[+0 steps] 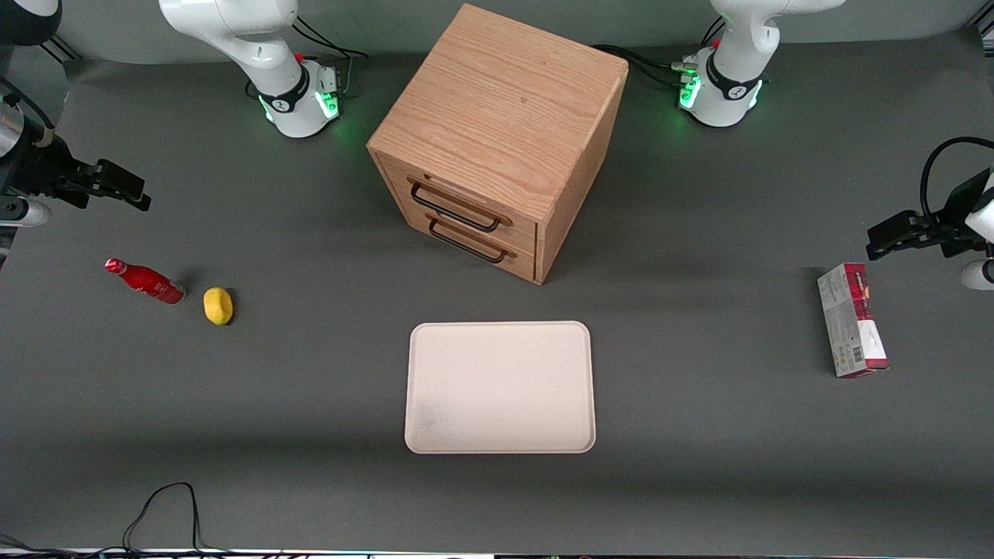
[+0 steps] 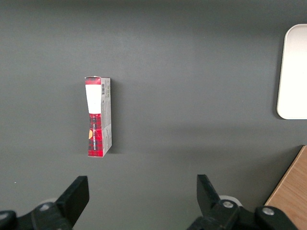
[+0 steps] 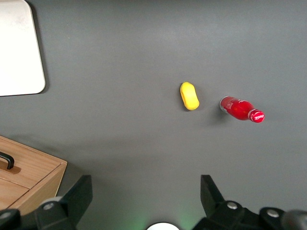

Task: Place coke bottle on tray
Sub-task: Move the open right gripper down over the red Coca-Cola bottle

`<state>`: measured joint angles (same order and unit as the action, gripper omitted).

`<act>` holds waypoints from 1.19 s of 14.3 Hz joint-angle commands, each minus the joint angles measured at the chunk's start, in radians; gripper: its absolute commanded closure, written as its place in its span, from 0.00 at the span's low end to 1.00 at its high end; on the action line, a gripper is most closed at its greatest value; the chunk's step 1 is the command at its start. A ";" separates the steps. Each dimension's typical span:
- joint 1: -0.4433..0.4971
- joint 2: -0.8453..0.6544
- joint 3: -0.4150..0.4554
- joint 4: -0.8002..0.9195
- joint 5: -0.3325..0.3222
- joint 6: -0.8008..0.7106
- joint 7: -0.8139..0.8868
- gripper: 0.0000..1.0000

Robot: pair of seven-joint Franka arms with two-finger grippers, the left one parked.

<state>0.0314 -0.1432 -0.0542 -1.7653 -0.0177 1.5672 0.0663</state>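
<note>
coke bottle [image 1: 145, 281] lies on its side on the surface at the working arm's end, just beside a yellow lemon-like object [image 1: 218, 306], well apart from the tray [image 1: 500, 387]. Gripper [image 1: 116, 188] hovers above, farther from the front camera than the bottle, fingers spread and empty. Needs to come forward and down.

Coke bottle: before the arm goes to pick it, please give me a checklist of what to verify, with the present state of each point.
1. Coke bottle lies on its side on the table: ok.
2. Gripper free, jaws open, holding nothing: ok.
3. Gripper already over the bottle: not ok, it hangs farther from the front camera.
4. Lemon apart from the bottle: ok, though close beside it.
5. Tray has nothing on it: ok.
6. Drawer cabinet off the way from bottle to tray: ok.
</note>
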 commanded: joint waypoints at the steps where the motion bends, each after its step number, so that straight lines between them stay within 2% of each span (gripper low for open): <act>1: 0.007 -0.027 0.001 -0.023 -0.022 0.017 0.027 0.00; 4: 0.001 -0.023 0.001 -0.037 -0.024 0.031 0.024 0.00; 6: -0.021 -0.015 -0.033 -0.062 -0.028 0.062 0.009 0.00; 14: -0.036 0.037 -0.318 -0.327 -0.028 0.457 -0.377 0.00; 17: -0.047 0.082 -0.358 -0.445 -0.021 0.656 -0.460 0.00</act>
<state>-0.0159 -0.0750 -0.3992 -2.1318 -0.0301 2.1032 -0.3446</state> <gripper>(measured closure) 0.000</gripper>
